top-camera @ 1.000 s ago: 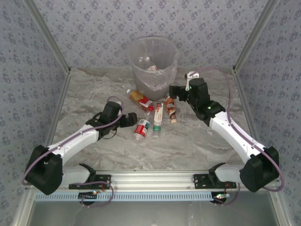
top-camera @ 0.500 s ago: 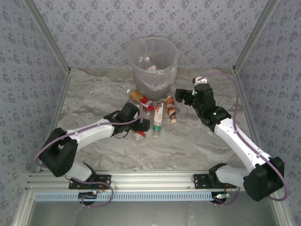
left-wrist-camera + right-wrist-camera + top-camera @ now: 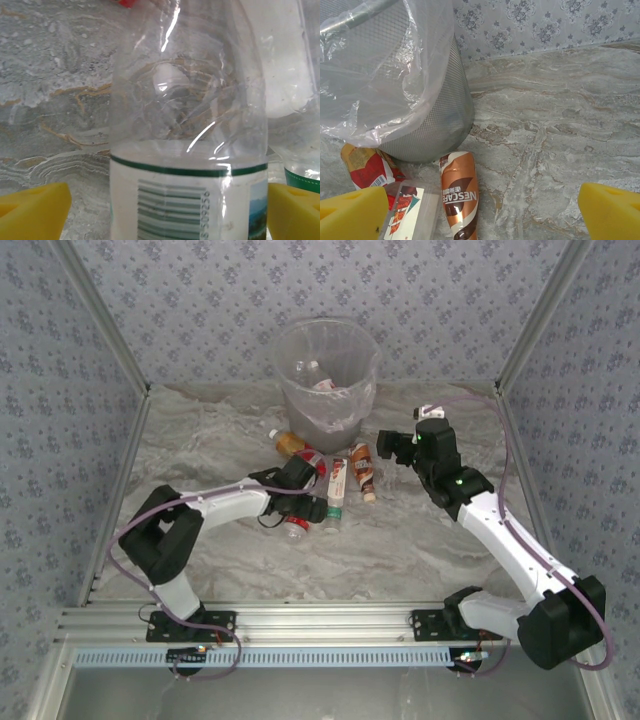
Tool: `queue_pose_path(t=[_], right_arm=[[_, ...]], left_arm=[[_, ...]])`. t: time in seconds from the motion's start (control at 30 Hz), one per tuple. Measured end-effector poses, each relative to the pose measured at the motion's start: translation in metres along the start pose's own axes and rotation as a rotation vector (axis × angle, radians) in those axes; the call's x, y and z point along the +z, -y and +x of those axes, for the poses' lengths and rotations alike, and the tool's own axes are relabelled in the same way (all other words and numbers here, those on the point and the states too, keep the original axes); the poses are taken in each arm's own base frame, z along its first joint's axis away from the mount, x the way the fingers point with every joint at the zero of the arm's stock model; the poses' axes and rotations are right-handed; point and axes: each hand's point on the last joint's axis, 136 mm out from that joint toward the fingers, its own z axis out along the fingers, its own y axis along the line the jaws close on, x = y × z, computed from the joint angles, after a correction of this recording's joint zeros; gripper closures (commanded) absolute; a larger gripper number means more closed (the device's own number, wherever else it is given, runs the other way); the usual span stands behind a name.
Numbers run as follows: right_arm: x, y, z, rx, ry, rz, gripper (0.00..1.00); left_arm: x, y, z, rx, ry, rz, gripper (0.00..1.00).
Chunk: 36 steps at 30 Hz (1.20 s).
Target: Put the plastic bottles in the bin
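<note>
Surrounding the marbled tabletop and bin stand floral-wallpapered walls.

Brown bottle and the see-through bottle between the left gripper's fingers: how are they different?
The brown bottle is covered in a shiny brown wrap; the see-through bottle is clear on top, with a white, green-striped label. The brown bottle lies free beside the bin; the see-through bottle sits inside the open left gripper. Both lie on the table, outside the bin.
</note>
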Motion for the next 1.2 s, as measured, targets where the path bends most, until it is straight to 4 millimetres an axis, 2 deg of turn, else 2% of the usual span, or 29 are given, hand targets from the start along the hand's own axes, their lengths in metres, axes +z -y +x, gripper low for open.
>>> queue_pose_path(t=[0.4,0.6,0.93,1.2], right_arm=[[0.001,0.004,0.002,0.011,-0.009,0.013,0.00],[0.001,0.009,0.004,0.018,-0.017,0.028,0.01],[0.006,0.011,0.009,0.029,-0.037,0.038,0.01],[0.006,0.012,0.009,0.032,-0.038,0.043,0.01]], left_arm=[[0.019,-0.006,0.014,0.074,-0.086,-0.042,0.14],[0.019,-0.008,0.014,0.090,-0.086,-0.053,0.17],[0.019,-0.008,0.014,0.091,-0.087,-0.053,0.30],[0.019,-0.008,0.014,0.092,-0.087,-0.052,0.36]])
